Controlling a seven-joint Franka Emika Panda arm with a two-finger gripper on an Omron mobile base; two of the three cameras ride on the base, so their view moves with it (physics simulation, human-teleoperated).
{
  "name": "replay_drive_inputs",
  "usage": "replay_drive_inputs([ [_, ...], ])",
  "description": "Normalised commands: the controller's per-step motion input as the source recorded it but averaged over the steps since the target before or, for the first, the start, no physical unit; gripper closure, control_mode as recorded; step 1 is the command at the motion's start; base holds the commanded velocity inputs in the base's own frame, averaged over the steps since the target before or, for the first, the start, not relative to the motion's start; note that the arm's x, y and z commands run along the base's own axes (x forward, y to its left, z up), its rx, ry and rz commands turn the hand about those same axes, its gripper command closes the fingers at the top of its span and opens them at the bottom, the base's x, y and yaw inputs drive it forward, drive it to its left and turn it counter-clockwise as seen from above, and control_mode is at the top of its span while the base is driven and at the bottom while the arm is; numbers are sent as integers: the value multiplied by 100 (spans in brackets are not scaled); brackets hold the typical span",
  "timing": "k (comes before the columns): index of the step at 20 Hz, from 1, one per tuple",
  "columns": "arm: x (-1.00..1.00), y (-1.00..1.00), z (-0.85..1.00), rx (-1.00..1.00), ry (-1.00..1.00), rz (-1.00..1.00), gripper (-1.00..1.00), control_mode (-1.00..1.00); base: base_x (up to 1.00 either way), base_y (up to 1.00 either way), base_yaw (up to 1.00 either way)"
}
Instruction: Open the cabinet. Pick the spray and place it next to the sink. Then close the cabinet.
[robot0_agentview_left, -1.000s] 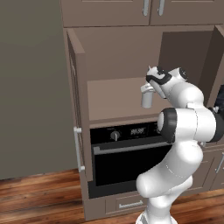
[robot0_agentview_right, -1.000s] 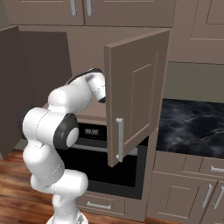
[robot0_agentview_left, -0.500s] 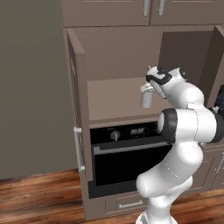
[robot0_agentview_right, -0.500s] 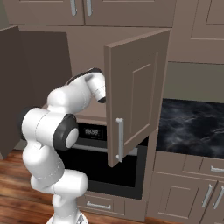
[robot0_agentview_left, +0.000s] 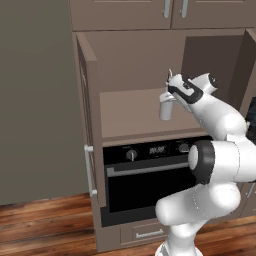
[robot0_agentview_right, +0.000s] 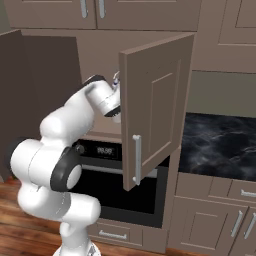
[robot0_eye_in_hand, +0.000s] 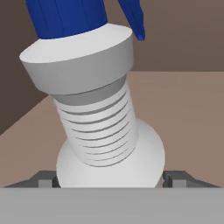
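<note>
End effector wide, fingertips flanking upper spray body, holding it | spray: whitish ribbed neck, blue collar, tilted in hand view, inside open cabinet

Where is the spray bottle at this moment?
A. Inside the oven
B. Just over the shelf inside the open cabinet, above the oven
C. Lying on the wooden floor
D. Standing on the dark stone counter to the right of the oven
B. The spray is held just over the tan shelf of the open cabinet, just above the black oven, with the gripper right at its top.
</note>
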Motion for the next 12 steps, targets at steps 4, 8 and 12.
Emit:
replay_drive_inputs([
  [4, -33, 28, 56, -1, 0, 0, 100, -100, 0, 0, 0],
  [8, -24, 33, 35, -1, 0, 0, 100, -100, 0, 0, 0],
  [12, -40, 13, 26, -1, 0, -5, 100, -100, 0, 0, 0],
])
